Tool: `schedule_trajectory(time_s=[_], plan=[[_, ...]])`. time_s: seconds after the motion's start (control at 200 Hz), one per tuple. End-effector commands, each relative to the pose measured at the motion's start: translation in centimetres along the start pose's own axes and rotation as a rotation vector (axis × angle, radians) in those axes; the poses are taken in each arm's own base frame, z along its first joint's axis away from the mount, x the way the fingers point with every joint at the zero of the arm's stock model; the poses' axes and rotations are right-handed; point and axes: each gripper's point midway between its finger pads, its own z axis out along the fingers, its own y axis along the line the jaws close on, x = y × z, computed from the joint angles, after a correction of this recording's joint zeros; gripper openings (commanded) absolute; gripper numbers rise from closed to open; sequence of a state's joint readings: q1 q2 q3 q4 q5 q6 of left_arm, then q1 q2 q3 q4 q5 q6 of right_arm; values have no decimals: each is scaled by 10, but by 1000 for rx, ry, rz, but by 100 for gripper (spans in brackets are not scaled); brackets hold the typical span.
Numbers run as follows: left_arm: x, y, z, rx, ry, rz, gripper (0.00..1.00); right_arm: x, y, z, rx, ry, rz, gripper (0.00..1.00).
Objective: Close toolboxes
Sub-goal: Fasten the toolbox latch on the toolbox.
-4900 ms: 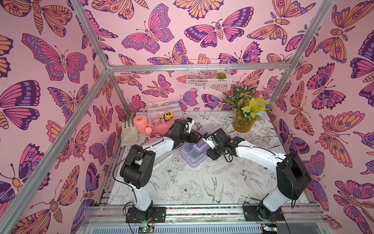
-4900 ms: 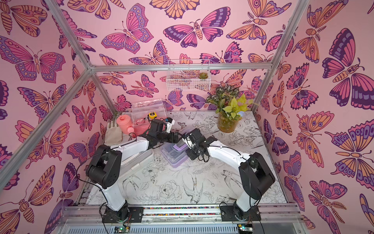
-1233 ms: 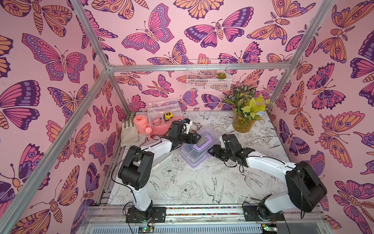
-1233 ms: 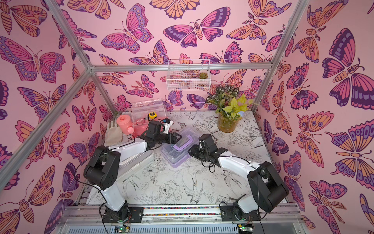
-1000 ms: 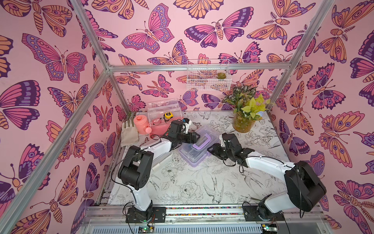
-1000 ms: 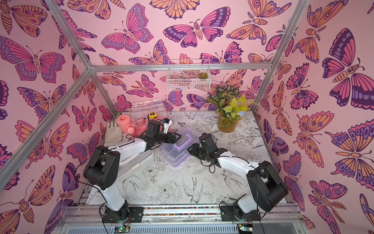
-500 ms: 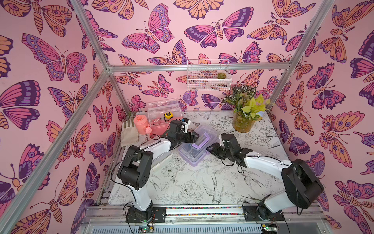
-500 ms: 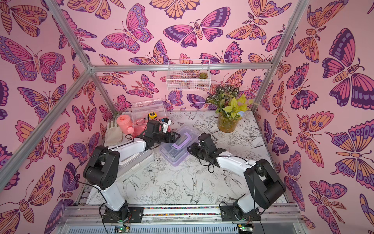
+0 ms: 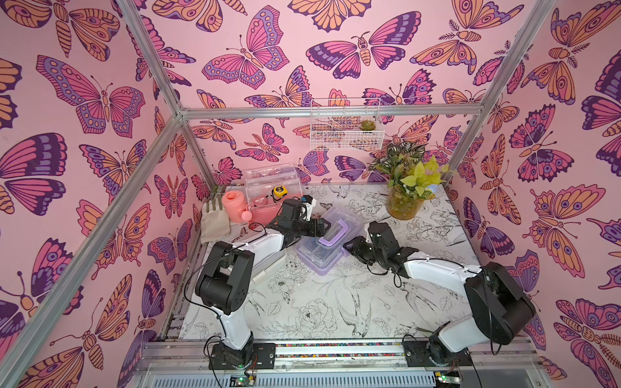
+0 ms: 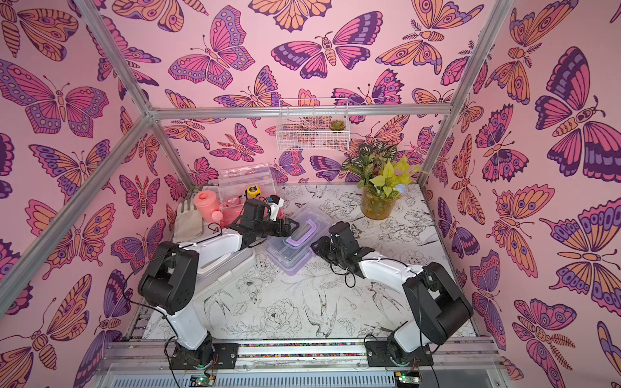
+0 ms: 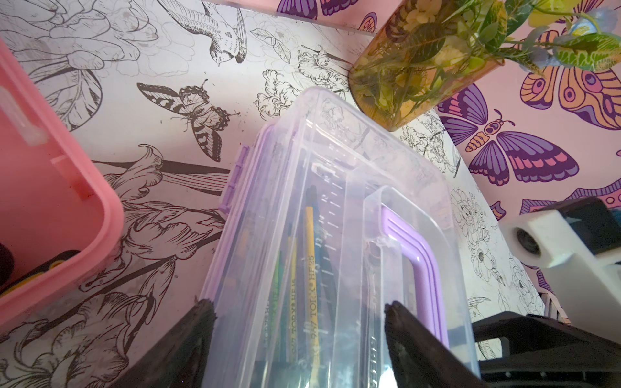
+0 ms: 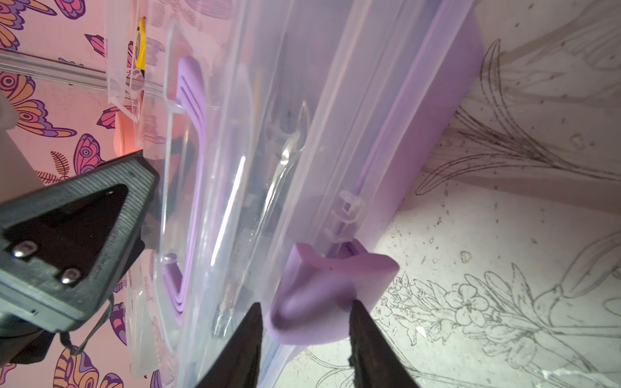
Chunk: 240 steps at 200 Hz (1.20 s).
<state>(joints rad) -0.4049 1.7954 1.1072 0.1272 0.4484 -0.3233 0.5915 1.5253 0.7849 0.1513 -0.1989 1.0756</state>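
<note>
Update on the purple plastic toolbox with the clear hinged lid point(image 9: 319, 260), mid-frame in both top views. A few seconds back my right gripper point(image 12: 305, 302) was over its top. Now it's swung round to the side and sits half-closed astride the purple flip latch point(image 12: 322, 289); can't tell if it's actually pinching. My left gripper point(image 11: 299, 304) hasn't budged, spread wide over the lid's end. So I reckon latching is next.

Count: three toolboxes. There's this one, the pink-based one point(image 9: 263, 215) upper left with its lid standing open, and the white one point(image 10: 232, 265) under my left arm. Plus two grippers and one round pink watering can point(image 9: 235, 205).
</note>
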Motion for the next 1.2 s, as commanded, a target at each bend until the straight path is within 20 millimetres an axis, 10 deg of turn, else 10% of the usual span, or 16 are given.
schedule_trajectory(time_s=[0.0,0.796,1.197], plan=[[94,34,10,-102,283,-117,81,-2,9,4,-30,-13,1,43],[107,35,16,-71,322,-142,81,5,3,25,-74,14,-11,38],[99,35,13,-76,311,-142,81,-3,17,-1,-62,-13,-100,40]])
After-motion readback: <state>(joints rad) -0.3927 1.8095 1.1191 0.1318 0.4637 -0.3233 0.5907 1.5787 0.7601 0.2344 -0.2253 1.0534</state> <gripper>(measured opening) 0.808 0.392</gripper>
